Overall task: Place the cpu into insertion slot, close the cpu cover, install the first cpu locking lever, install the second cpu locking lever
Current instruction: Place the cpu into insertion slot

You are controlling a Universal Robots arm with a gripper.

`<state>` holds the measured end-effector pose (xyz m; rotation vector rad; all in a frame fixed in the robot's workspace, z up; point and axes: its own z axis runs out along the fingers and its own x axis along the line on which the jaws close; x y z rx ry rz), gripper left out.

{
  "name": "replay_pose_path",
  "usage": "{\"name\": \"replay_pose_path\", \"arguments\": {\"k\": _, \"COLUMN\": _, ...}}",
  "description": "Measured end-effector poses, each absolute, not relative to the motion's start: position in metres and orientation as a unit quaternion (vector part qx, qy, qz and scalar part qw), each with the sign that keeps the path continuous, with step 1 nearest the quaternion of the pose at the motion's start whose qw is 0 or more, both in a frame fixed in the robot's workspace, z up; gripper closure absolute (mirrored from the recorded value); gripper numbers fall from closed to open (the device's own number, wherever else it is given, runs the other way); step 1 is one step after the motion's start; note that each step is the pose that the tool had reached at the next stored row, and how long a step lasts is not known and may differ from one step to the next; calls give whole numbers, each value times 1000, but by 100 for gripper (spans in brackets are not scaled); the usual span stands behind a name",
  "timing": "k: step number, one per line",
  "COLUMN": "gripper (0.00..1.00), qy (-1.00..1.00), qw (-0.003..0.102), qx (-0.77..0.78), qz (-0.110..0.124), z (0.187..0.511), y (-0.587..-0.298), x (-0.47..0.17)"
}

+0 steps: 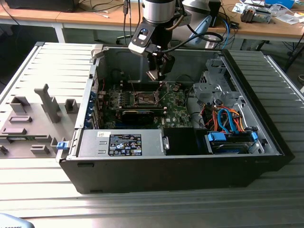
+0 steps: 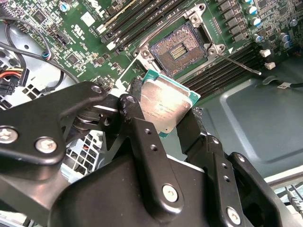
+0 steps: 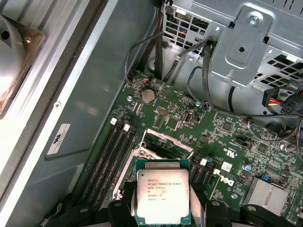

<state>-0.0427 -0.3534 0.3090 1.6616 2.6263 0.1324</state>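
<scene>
My gripper hangs inside the open computer case, shut on the cpu, a flat silver-grey square with a green edge. Both wrist views show the chip pinched by its sides between two black fingers. The cpu floats above the green circuit board, apart from it. The insertion slot lies uncovered a little past the chip, its dark pin field bare inside a metal rim. A thin metal frame, the cpu cover, stands raised at the slot's edge. Two thin wire levers stick out loose beside the slot.
Memory slots flank the socket. A grey drive cage with orange and blue cables stands at the exterior view's right. The long black card and the power supply lie nearer the front. Case walls ring the board.
</scene>
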Motion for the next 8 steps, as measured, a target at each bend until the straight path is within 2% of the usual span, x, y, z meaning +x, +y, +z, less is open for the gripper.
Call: {"name": "replay_pose_path", "arguments": {"k": 8, "gripper": 46, "qy": 842, "qw": 16, "qx": 537, "qz": 43, "z": 309, "y": -353, "x": -43}}
